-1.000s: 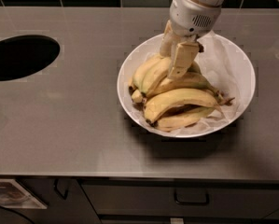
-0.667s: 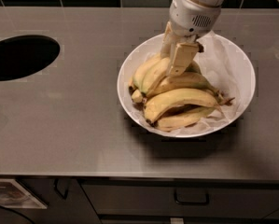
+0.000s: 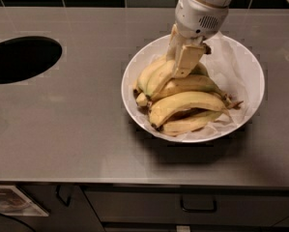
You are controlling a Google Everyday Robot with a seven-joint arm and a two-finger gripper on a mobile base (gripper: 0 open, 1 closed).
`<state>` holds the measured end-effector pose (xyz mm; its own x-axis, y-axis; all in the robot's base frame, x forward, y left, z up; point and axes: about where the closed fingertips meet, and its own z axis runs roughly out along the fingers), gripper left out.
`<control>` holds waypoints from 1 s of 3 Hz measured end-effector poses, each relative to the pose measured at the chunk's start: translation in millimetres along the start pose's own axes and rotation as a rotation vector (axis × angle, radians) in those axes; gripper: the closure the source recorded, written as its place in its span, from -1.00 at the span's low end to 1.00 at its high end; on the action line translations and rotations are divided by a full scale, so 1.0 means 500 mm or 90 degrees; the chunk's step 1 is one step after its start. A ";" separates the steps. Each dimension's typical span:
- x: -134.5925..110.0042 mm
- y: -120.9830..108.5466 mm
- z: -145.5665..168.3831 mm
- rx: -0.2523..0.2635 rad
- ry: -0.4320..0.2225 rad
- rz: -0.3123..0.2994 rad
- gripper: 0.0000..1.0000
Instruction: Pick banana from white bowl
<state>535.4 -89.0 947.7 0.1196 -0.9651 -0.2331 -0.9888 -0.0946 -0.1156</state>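
Observation:
The white bowl (image 3: 254,76) stands on the grey counter, right of the middle, lined with crinkled paper. Several yellow bananas lie heaped in it. The plump, slightly greenish banana (image 3: 156,79) lies at the upper left of the heap. My gripper (image 3: 181,64) reaches down from the top of the view into the bowl, and its tip rests at the upper end of that banana. The arm hides the far ends of the upper bananas. Longer, brown-specked bananas (image 3: 187,103) lie in front.
A dark round hole (image 3: 21,57) is cut into the counter at the left. Dark tiles run along the back wall. The counter's front edge is low in the view, with a drawer handle (image 3: 198,208) beneath it.

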 end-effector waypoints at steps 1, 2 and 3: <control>-0.007 -0.008 -0.004 0.020 -0.010 -0.004 1.00; -0.025 0.013 -0.039 0.062 -0.019 -0.026 1.00; -0.043 0.048 -0.092 0.107 -0.027 -0.051 1.00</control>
<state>505.1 -81.7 994.6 0.2041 -0.9448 -0.2562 -0.9475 -0.1248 -0.2945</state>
